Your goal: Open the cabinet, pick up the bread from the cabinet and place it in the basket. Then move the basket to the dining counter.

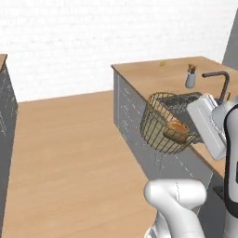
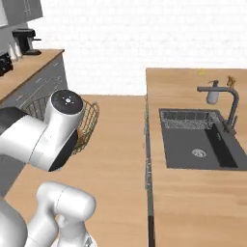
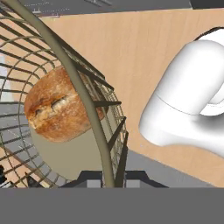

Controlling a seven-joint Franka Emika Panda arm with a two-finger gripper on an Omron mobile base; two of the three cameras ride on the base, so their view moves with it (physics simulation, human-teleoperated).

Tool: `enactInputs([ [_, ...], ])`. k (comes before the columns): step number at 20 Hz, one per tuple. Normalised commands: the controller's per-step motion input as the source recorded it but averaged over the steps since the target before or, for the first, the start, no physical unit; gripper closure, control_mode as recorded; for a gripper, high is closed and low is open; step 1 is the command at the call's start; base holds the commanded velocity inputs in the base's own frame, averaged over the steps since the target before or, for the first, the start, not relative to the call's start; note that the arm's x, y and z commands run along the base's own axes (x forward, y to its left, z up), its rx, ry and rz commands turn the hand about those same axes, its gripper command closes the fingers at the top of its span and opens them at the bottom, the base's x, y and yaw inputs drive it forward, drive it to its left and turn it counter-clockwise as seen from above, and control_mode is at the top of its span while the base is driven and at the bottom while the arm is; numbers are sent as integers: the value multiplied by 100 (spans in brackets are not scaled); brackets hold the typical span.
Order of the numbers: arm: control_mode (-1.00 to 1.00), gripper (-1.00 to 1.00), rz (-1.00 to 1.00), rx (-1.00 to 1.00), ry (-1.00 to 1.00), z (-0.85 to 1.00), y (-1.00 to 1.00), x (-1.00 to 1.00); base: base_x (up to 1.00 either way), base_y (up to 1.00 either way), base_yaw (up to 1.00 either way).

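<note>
One bread [image 3: 59,109] chunk inside the wire basket [image 1: 160,125], resting on its beige base. Hand [image 3: 109,181] clenched on the basket's rim, holding it tilted in the air beside the near edge of the table [image 1: 158,74] with the dark sink [image 2: 200,140].
</note>
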Motion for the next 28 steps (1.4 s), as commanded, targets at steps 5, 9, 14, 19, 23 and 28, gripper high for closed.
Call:
enactInputs([
  [5,100,100,0,0,0,0,0,0,-2,0,-95],
  [9,100,100,0,0,0,0,0,0,-7,0,-96],
  [14,100,100,0,0,0,0,0,0,-5,0,-94],
  [19,100,100,0,0,0,0,0,0,0,7,-88],
  [23,100,100,0,0,0,0,0,0,9,37,-55],
  [28,100,100,0,0,0,0,0,0,26,35,-24],
])
